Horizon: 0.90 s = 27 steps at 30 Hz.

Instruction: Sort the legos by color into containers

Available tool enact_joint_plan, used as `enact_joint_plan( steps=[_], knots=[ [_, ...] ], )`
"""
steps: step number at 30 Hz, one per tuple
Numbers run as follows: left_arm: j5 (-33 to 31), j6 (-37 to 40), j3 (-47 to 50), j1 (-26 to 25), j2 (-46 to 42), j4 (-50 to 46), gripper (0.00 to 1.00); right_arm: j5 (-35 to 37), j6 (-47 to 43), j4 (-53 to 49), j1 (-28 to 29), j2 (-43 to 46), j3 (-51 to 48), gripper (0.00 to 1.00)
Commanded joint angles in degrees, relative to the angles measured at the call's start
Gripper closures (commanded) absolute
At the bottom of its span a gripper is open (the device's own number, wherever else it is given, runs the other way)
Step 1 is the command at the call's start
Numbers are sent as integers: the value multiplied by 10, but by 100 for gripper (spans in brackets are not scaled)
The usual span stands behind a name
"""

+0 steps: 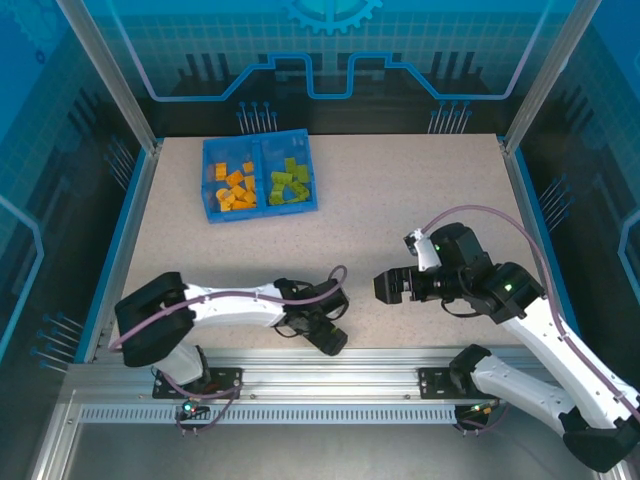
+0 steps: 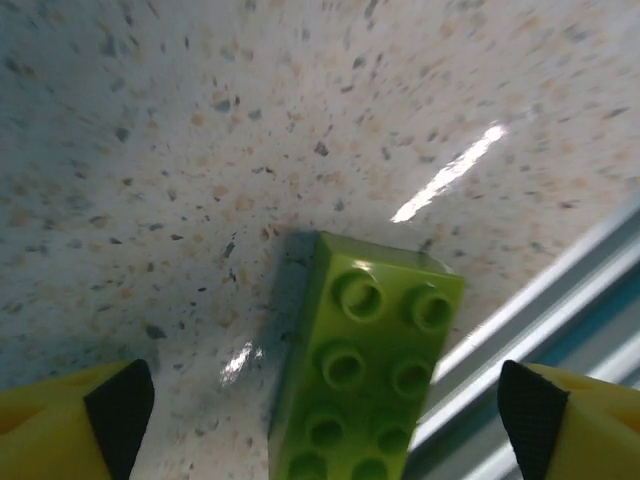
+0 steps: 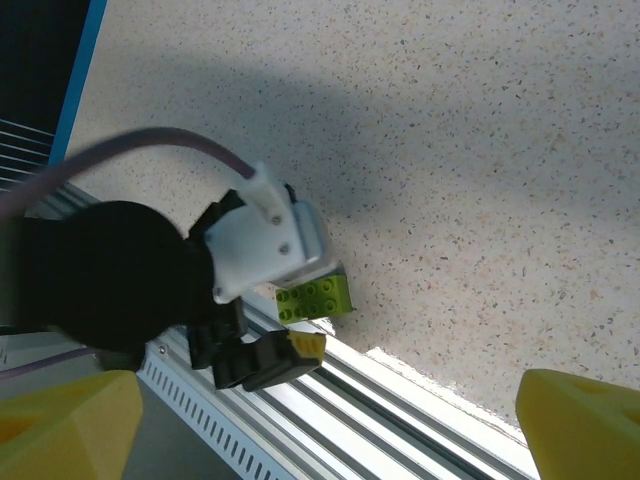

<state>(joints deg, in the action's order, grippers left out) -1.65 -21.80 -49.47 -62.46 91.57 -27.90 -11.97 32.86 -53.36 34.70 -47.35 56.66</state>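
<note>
- The left hand, low and left of centre in the top view, is spread wide. In its wrist view a lime green lego brick lies on the table between the yellow fingertips, touching neither.
- The brick sits just beside the aluminium rail at lower right.
- The right hand, centre right, is also spread and holds nothing.
- The blue tray, upper left, holds orange legos in its left compartment and green legos in its right.
</note>
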Motion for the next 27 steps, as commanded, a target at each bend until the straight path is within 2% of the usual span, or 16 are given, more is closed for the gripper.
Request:
enact_joint_plan(
  steps=[1, 10, 15, 20, 23, 27],
  knots=[
    [-9, 6, -21, -10, 24, -2, 16, 5, 4, -13, -10, 11, -3, 2],
    [-66, 5, -13, -14, 42, -13, 62, -9, -1, -9, -12, 5, -8, 2],
    [-73, -11, -3, -13, 16, 7, 70, -16, 1, -5, -13, 1, -9, 2],
    [-65, -38, -3, 9, -41, 25, 73, -13, 2, -8, -13, 5, -1, 2],
    [-65, -45, -14, 39, -99, 32, 73, -9, 3, -10, -13, 9, 8, 2],
    [-99, -32, -92, 117, -131, -6, 74, 1, 6, -3, -14, 15, 12, 2]
  ],
)
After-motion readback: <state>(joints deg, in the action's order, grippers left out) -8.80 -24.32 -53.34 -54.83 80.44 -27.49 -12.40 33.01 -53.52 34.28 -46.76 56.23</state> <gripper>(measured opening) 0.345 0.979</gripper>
